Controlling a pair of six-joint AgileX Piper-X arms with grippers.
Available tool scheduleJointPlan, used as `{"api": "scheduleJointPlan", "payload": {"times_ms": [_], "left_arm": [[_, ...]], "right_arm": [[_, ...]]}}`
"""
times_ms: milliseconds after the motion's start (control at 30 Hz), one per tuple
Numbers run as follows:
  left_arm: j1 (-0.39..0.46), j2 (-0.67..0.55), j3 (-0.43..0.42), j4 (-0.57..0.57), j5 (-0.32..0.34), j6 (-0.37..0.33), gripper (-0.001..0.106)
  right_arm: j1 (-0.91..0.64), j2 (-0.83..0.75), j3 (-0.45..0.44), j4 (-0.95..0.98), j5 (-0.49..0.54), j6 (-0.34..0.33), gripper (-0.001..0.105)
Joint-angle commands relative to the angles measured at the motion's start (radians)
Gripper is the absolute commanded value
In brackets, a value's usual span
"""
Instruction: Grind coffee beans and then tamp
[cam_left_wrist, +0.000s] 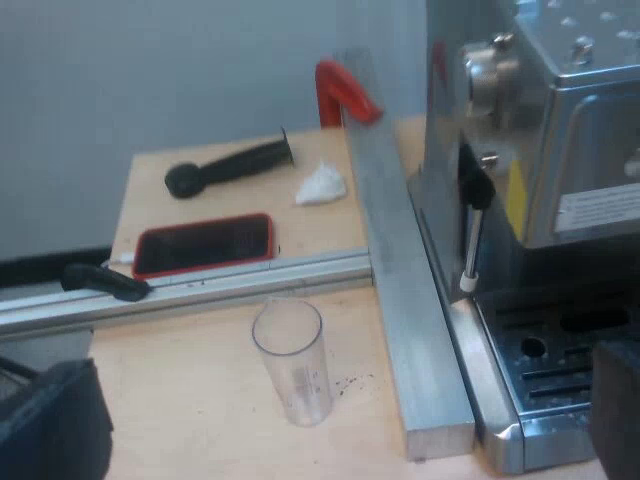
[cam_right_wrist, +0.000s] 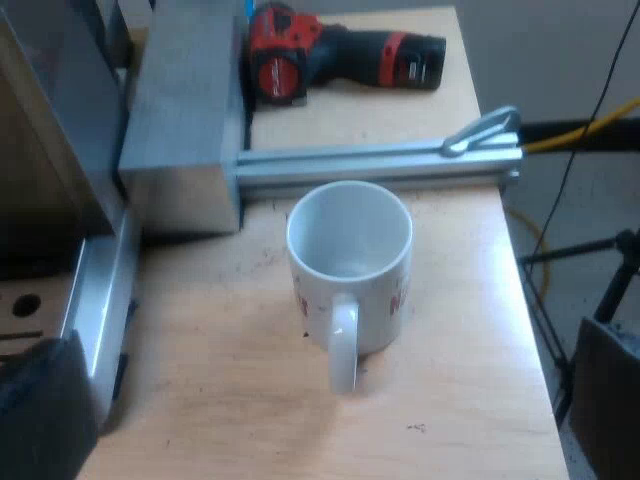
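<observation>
An empty clear measuring glass (cam_left_wrist: 290, 360) stands upright on the wooden table beside the espresso machine (cam_left_wrist: 560, 150). My left gripper (cam_left_wrist: 335, 440) hovers just short of the glass, open, its two dark fingers (cam_left_wrist: 45, 420) spread wide with nothing held. An empty white mug (cam_right_wrist: 350, 260) with red print stands upright with its handle turned toward my right gripper (cam_right_wrist: 320, 420). That gripper is open too, a little above and short of the mug, fingers (cam_right_wrist: 40, 410) far apart. A black handled tool (cam_left_wrist: 230, 165) lies on its side farther off.
Aluminium rails (cam_left_wrist: 400, 280) cross the table by the machine's drip tray (cam_left_wrist: 540, 360) and steam wand (cam_left_wrist: 472, 230). A red-cased phone (cam_left_wrist: 205, 245), a white tissue (cam_left_wrist: 322, 185) and a red clamp (cam_left_wrist: 345, 90) lie beyond. A red-black drill (cam_right_wrist: 340, 55) lies past a rail (cam_right_wrist: 380, 160).
</observation>
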Motion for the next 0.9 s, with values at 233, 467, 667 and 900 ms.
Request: {"api": "scheduleJointPlan", "payload": {"times_ms": [233,467,667,900], "left_arm": [[0.000,-0.225,0.076,0.018,-0.010,-0.006,0.105],[0.000,-0.409,0.112,0.126,-0.010,-0.006,0.105],[0.000,-0.509,0.102,0.265,0.014,0.001,0.105],[0.002,-0.506,0.106,0.259,0.014,0.001,0.105]], "right_arm": [[-0.002,-0.226,0.044,0.011,-0.060,-0.008,0.102],[-0.002,-0.378,0.113,0.058,-0.062,-0.008,0.102],[0.000,-0.372,0.141,0.106,-0.153,-0.008,0.102],[0.000,-0.372,0.168,0.096,-0.194,-0.008,0.102]]}}
